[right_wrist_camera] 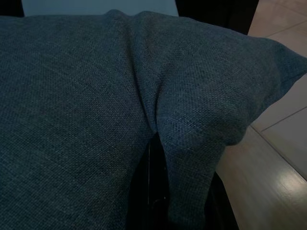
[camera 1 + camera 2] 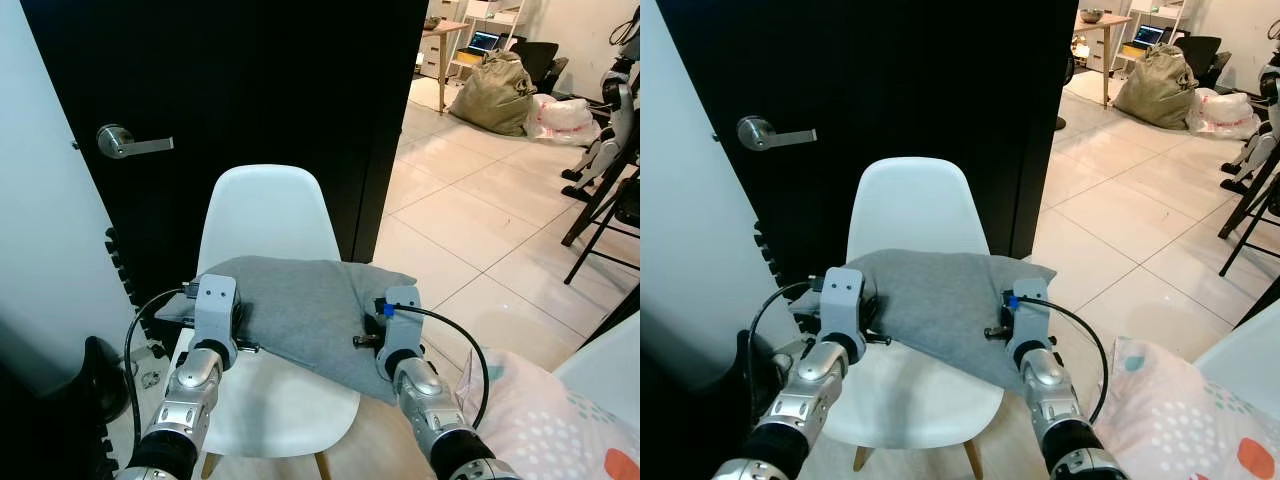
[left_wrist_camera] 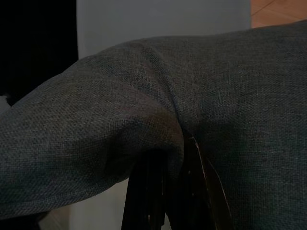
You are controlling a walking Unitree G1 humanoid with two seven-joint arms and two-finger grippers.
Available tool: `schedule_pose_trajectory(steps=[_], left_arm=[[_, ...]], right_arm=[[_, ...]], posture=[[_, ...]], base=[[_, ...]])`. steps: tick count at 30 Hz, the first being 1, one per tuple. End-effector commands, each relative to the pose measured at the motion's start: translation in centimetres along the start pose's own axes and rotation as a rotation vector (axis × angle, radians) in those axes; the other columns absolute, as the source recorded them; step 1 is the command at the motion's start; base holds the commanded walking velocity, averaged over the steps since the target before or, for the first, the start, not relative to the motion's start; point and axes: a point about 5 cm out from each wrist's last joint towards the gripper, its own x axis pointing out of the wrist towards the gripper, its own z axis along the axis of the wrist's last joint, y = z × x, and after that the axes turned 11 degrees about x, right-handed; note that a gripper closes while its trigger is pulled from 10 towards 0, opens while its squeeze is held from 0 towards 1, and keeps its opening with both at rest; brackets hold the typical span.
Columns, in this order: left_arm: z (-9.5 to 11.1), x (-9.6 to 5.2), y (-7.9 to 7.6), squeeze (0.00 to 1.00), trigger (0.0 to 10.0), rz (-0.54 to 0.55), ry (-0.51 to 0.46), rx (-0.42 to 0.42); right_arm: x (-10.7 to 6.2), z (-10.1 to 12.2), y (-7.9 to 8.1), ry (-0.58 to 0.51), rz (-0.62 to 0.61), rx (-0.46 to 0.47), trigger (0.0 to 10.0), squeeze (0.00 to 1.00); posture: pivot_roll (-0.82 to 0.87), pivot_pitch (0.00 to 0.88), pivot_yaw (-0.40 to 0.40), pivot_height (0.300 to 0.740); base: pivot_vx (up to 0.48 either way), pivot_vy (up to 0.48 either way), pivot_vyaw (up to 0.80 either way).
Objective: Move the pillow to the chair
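Note:
A grey pillow (image 2: 300, 305) is held just above the seat of a white shell chair (image 2: 265, 215), slanting across it with its right corner past the seat edge. My left gripper (image 2: 218, 322) is shut on the pillow's left edge, and its fingers (image 3: 158, 191) pinch a fold of grey cloth. My right gripper (image 2: 392, 335) is shut on the near right edge, where the fabric bunches around its fingers (image 1: 152, 191). The pillow hides both pairs of fingertips in the eye views.
A black door (image 2: 250, 90) with a silver lever handle (image 2: 125, 142) stands right behind the chair, with a white wall (image 2: 40, 200) to the left. A pink patterned cushion (image 2: 560, 425) lies at the near right. Tiled floor (image 2: 480, 210) runs right to a sack (image 2: 495, 90) and black stand legs (image 2: 600, 210).

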Motion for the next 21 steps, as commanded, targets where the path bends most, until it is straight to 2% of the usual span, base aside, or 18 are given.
schedule_pose_trajectory(steps=[1,10,14,21], left_arm=[[1.2,0.6,0.2,0.00,10.0,0.001,-0.037,0.050],[1.7,1.2,1.0,0.00,10.0,0.029,-0.040,0.081],[1.9,1.4,1.2,0.00,10.0,0.025,-0.043,0.077],[2.3,1.5,2.0,0.00,10.0,0.031,-0.057,0.123]], right_arm=[[0.3,0.6,0.4,-0.028,0.015,-0.003,10.0,0.00],[0.5,0.9,1.4,-0.032,0.072,0.006,10.0,0.00],[0.6,1.1,1.3,-0.032,0.069,-0.006,10.0,0.00],[0.7,1.4,1.5,-0.049,0.082,-0.003,10.0,0.00]], posture=[[-0.02,0.024,-0.018,0.705],[-0.01,0.015,-0.013,0.685],[-0.01,0.011,-0.014,0.675],[0.00,0.020,-0.020,0.650]], base=[[0.000,0.000,0.00],[0.000,0.000,0.00],[0.000,0.000,0.00],[0.000,0.000,0.00]])
